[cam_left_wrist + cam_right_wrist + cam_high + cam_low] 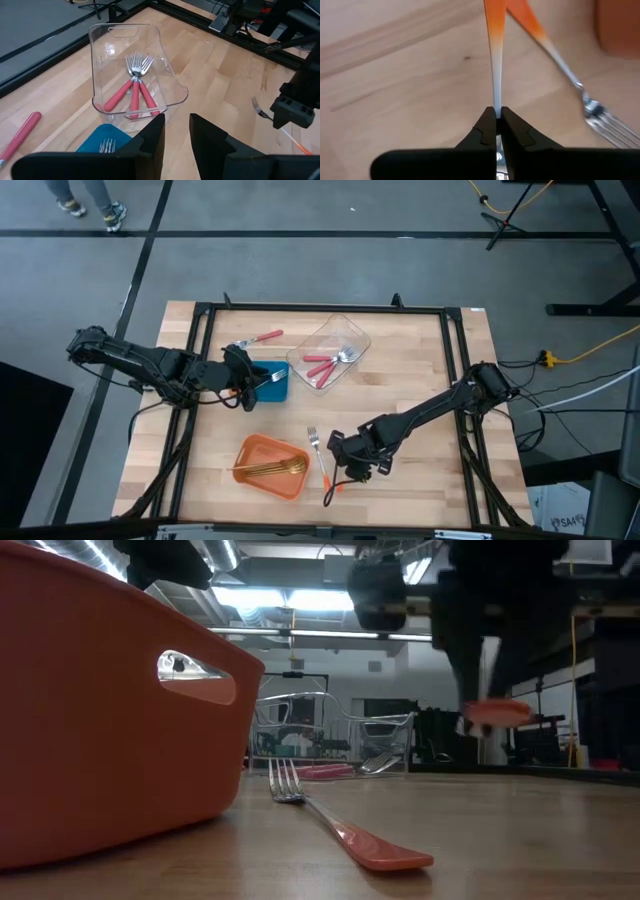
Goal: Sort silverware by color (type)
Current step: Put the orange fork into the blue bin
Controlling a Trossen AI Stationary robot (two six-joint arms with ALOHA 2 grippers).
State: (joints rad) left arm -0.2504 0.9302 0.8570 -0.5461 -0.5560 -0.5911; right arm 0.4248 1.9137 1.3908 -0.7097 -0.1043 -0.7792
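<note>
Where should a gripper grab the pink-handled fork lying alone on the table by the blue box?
Mid-handle on the pink-handled fork, coming straight down, fingers across it: it lies flat, and the handle has bare wood on both sides.

Grey floor (330,265) — bright ceiling lights (300,600) overhead.

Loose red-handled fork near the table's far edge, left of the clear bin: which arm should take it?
Left, probably. The left gripper hovers open over the blue bin, close to the red-handled fork. The right gripper is across the table, shut on an orange-handled fork.
</note>
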